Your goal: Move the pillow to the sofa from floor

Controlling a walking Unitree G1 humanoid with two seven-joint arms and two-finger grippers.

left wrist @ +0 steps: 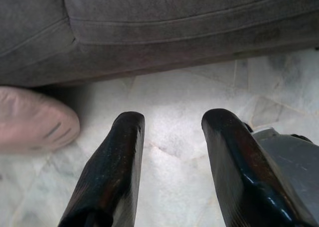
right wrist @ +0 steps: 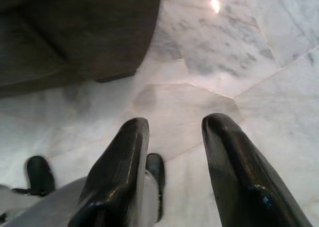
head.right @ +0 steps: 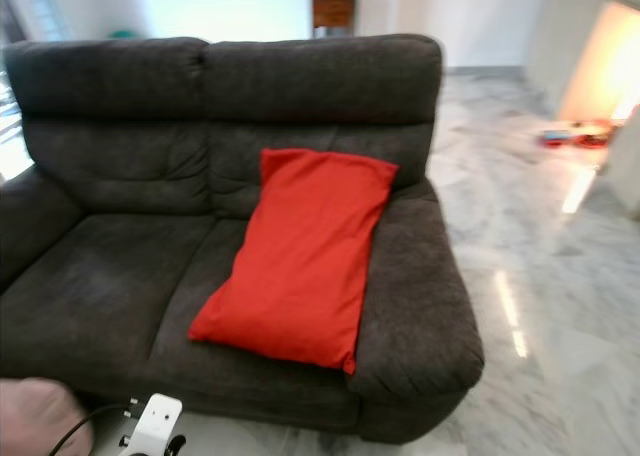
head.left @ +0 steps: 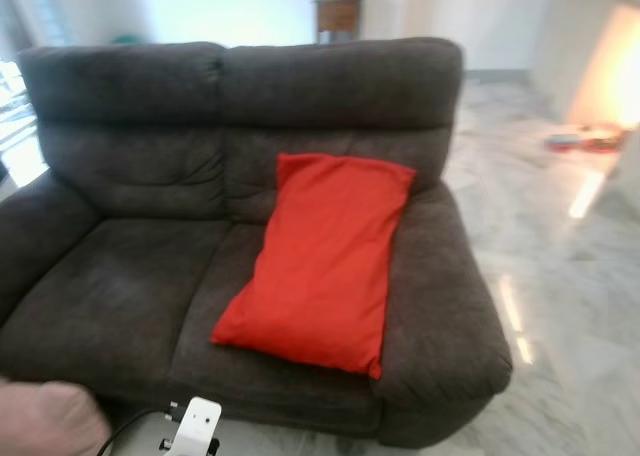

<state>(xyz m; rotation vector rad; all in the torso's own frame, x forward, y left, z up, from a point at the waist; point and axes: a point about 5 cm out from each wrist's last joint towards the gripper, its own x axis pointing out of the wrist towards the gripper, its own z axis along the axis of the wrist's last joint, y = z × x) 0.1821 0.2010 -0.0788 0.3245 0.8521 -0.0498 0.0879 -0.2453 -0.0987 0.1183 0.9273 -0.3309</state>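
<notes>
On the right-hand seat cushion of a dark grey two-seat sofa (head.left: 200, 206) lies the red pillow (head.left: 322, 259), its upper edge leaning against the backrest and its right side pressed along the inner face of the right armrest; its lower corner reaches near the front edge of the seat. Nothing grips the pillow. Pale marble floor (head.left: 570, 306) with grey veins spreads to the right of the sofa, catching bright reflections, and a small wooden cabinet (head.left: 336, 14) stands behind the sofa against the far wall. At the bottom of the head views, just before the sofa's front, a white part of the robot (head.left: 195, 426) with a black cable shows, and beside it on the left a blurred pinkish shape (head.left: 45, 421) that cannot be identified. The left gripper (left wrist: 172, 137) hangs low over the marble just in front of the sofa's base, its two black fingers spread apart with nothing between them. The right gripper (right wrist: 174, 142) likewise points down at the floor beside the sofa's corner, fingers parted and empty, with the robot's dark feet (right wrist: 40, 174) below it.
</notes>
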